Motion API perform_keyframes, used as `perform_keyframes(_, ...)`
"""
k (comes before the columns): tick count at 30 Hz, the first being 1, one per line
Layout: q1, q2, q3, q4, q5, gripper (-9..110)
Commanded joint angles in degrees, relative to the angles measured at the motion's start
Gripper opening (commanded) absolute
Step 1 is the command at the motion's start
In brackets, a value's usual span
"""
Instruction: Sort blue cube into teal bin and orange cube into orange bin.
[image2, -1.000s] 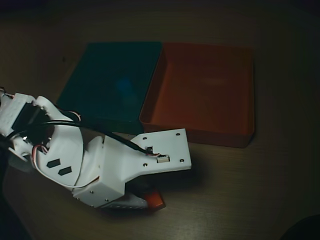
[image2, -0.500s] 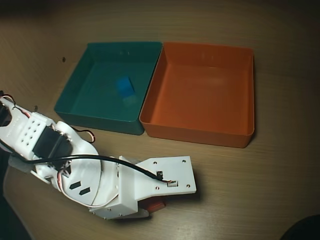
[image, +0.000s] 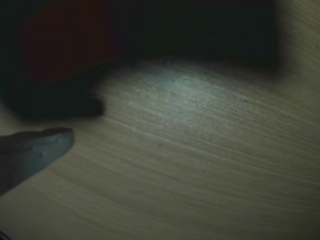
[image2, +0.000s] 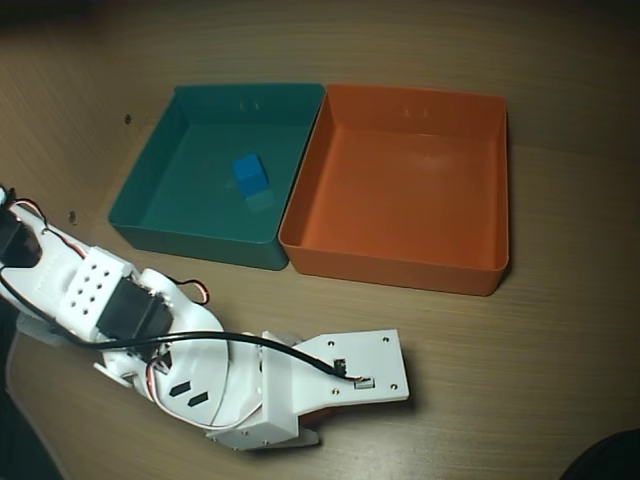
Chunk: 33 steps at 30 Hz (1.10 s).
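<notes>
The blue cube (image2: 250, 173) lies inside the teal bin (image2: 150, 185) in the upper left of the overhead view; the orange bin (image2: 495, 190) beside it is empty. Over the past second the arm has sunk toward the bottom edge, its hand (image2: 312, 428) now hiding the orange cube that showed beneath it. The hand is open and does not grip it. The wrist view shows one blurred fingertip (image: 42, 147) and a dark reddish shape over the worktop (image: 210, 170).

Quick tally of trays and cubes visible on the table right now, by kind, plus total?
Bins: 2, the teal bin and the orange bin.
Cubes: 1 clearly seen, the blue cube, lying in the teal bin. An orange cube is not clearly visible in either view.
Total: 3
</notes>
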Motion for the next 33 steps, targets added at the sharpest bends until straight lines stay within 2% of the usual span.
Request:
perform_keyframes(1,0.4,0.7,-3.7,-0.9,0.3,44)
perform_keyframes(11,0.4,0.0,-2.8,-0.8,0.5,42)
perform_keyframes(14,0.4,0.0,-2.8,-0.8,0.5,35)
perform_keyframes(25,0.4,0.0,-2.8,-0.8,0.6,-6)
perform_keyframes(33,0.4,1.0,-3.6,-0.8,0.6,-6)
